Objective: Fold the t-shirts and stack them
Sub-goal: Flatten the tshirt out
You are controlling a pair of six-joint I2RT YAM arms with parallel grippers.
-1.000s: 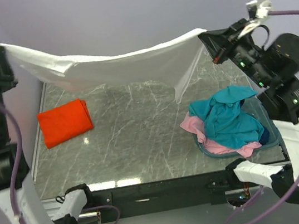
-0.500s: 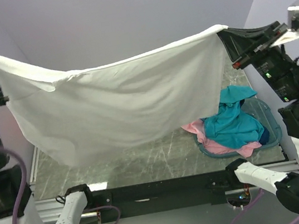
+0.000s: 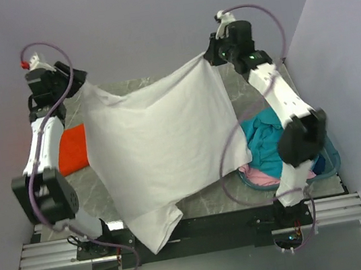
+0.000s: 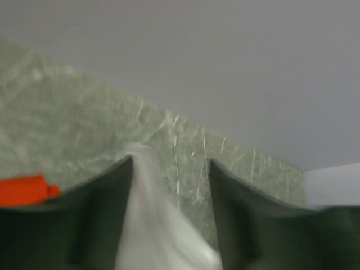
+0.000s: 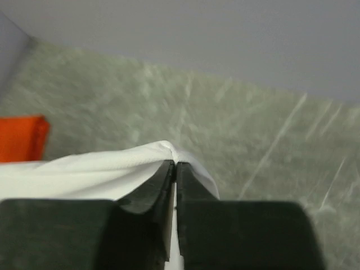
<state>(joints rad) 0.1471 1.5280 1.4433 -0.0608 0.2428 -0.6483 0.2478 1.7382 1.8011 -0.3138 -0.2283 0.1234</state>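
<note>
Both arms are spreading the white t-shirt [image 3: 162,151] from the desk's [image 3: 207,202] far edge. The right gripper [image 5: 174,164] jaws are pinching a corner, while the left gripper [image 4: 170,163] jaws are standing apart with blurred cloth between them, perhaps loose. Next: smoothing it flat.

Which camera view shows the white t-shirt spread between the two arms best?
The top external view: there nearly the whole white t-shirt is seen, spread out wide. The left wrist view shows only a blurred white strip of it, and the right wrist view shows only one edge.

5 t-shirts [image 3: 161,144], 1 teal basket [image 3: 330,161], 2 robot arms [image 3: 45,138].
</note>
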